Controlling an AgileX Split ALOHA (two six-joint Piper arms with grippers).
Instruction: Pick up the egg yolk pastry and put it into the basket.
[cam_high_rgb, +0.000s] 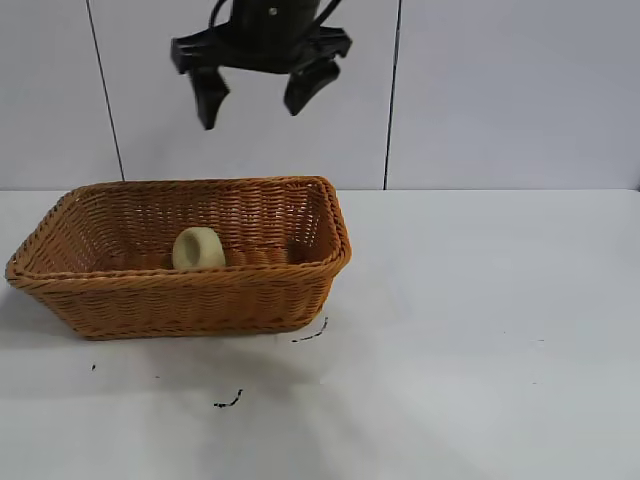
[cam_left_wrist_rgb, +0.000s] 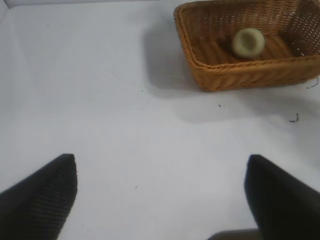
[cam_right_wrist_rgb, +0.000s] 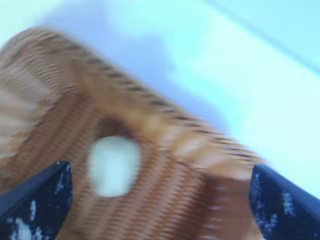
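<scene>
My right gripper (cam_high_rgb: 258, 95) hangs above the basket (cam_high_rgb: 120, 290), near its back rim, with its 2 fingers spread wide and nothing between them. The pastry (cam_high_rgb: 199, 248) sits inside the basket on the woven floor, close to the middle, and seems tipped up on its edge or leaning, since in the exterior view I look partly into its dimpled face. From my right wrist view the pastry (cam_right_wrist_rgb: 114, 165) lies below, between my 2 fingers and clear of both.

My left gripper (cam_left_wrist_rgb: 160, 200) is parked well apart from the basket (cam_left_wrist_rgb: 225, 75) over bare table (cam_left_wrist_rgb: 100, 100), its fingers also apart and empty.

I judge the placing done, so what is left to go wrong is small. If the pastry really rests on its edge, it could roll or topple flat; the basket walls should keep it in. The likelier trouble is mine: pulling away too low could clip the rim and shove or tilt the light basket across the table.
</scene>
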